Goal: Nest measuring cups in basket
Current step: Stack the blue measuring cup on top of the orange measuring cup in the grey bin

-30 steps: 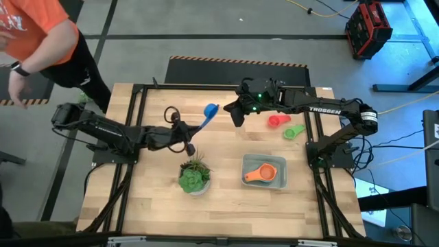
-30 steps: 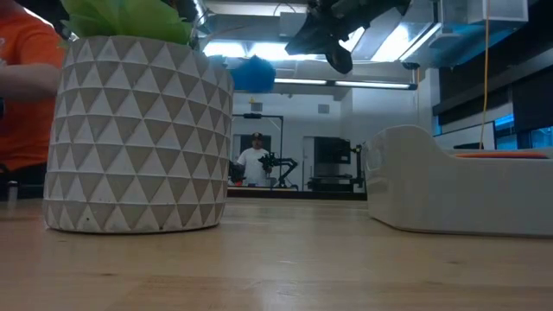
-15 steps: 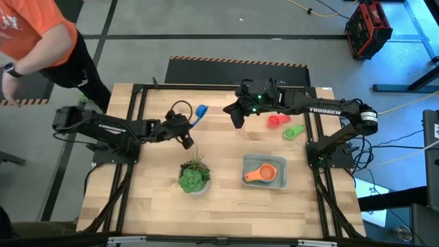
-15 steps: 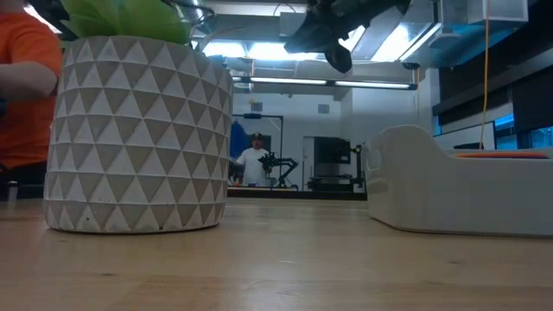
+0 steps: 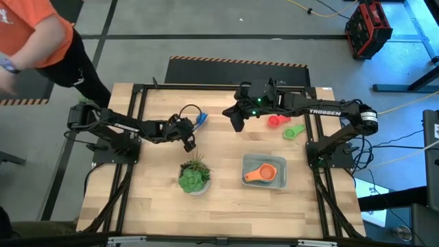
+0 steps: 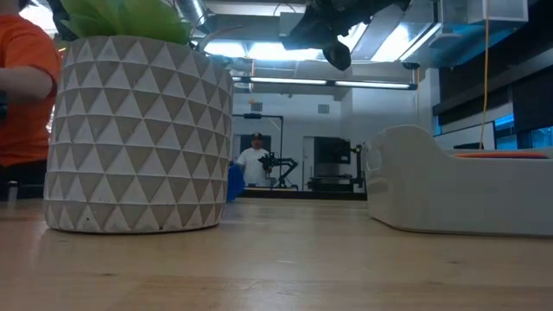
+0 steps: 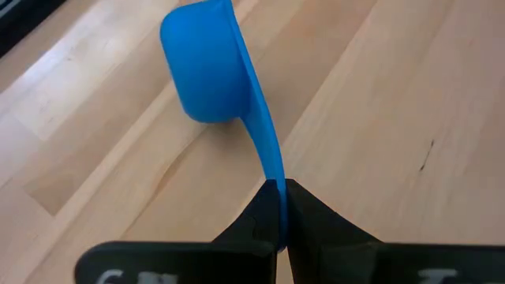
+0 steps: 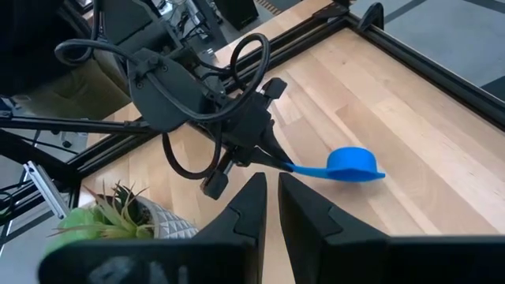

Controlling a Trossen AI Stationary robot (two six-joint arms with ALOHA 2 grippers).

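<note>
While the left gripper [image 7: 278, 207] stays clenched on the handle of the blue measuring cup [image 7: 207, 63], the bowl of that cup sits low at the desk [image 5: 226, 206], toward the far edge and left of centre; in the left wrist view its bowl looks to be touching the wood, though contact is not certain. The right gripper [image 5: 237, 120] hangs above the far middle of the desk, its fingers nearly together and holding nothing. Just to its right, near the far right corner, lie the red measuring cup [image 5: 276, 121] and the green measuring cup [image 5: 294, 132], close together on the wood. The basket [image 5: 276, 180] sits toward the right edge, nearer the front, with the orange measuring cup [image 5: 258, 174] inside it. A potted plant [image 5: 194, 175] in a white patterned pot stands near the middle of the desk, between the left gripper and the front edge; in the low view it hides most of the blue cup, leaving only a sliver at the pot's right side. A person [image 5: 38, 38] in an orange shirt stands off the far left corner.
</note>
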